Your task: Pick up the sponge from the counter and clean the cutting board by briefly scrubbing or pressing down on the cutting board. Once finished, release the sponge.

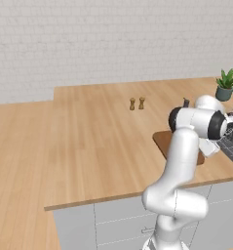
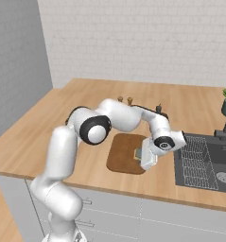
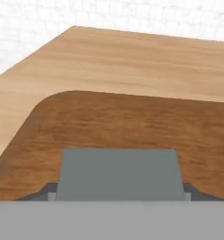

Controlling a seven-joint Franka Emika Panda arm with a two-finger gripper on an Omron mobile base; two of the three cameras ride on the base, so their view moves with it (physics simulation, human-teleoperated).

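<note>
One cutting board [image 2: 123, 152] lies flat on the table [image 2: 62, 123], near the front edge of the table and just to the left of the one dark sink [image 2: 206, 163] as the right base view shows it. The one white arm bends over the table and brings its end effector [image 2: 145, 157] down over the right part of the cutting board. In the hand view the one sponge [image 3: 119, 174] sits between the two dark finger tips [image 3: 47, 192], with its grey-green face towards the camera, and the brown surface of the cutting board [image 3: 113, 122] spreads out directly beyond it; the tips stand close against both sides of the sponge, so the end effector has a narrow opening and grips the sponge. Whether the sponge touches the cutting board or hangs slightly above it cannot be told from these pictures. In the left base view only a part of the cutting board [image 1: 163, 141] is visible, because the arm stands in front of it. Behind the cutting board, well apart from it towards the wall, two small wooden shakers [image 1: 137, 103] stand upright, just beside each other. One potted plant [image 1: 225, 85] stands at the back of the table, beyond the sink. Grey cabinet fronts [image 2: 133, 217] run below the table edge.
</note>
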